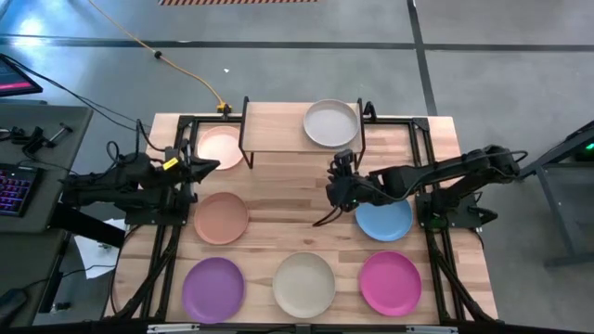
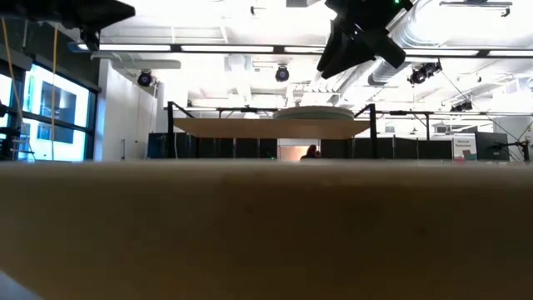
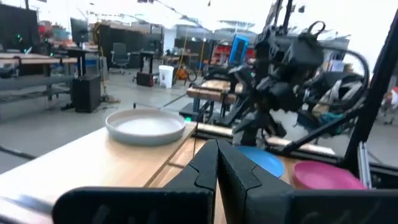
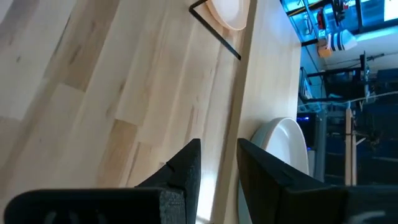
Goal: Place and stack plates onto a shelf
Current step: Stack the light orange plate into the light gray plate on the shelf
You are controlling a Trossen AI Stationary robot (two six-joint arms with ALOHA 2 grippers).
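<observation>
Nearest the bench's (image 1: 278, 209) front edge: purple plate (image 1: 213, 289), cream plate (image 1: 303, 283) and magenta plate (image 1: 390, 282) in a row, all round, shallow, matte. Behind them, peach plate (image 1: 221, 217) on the left and blue plate (image 1: 383, 219) on the right, the latter partly covered by the right arm. Farther back, right gripper (image 1: 340, 168) stretched toward the middle just in front of the shelf (image 1: 278, 130), empty, jaws slightly apart. Left gripper (image 1: 210, 165) beside the shelf's left end, jaws pressed together, empty. At the back, the light-wood shelf on thin black legs, carrying a grey plate (image 1: 331, 123) at its right end. Pale pink plate (image 1: 221, 147) flat on the bench, just beside the shelf's left end.
</observation>
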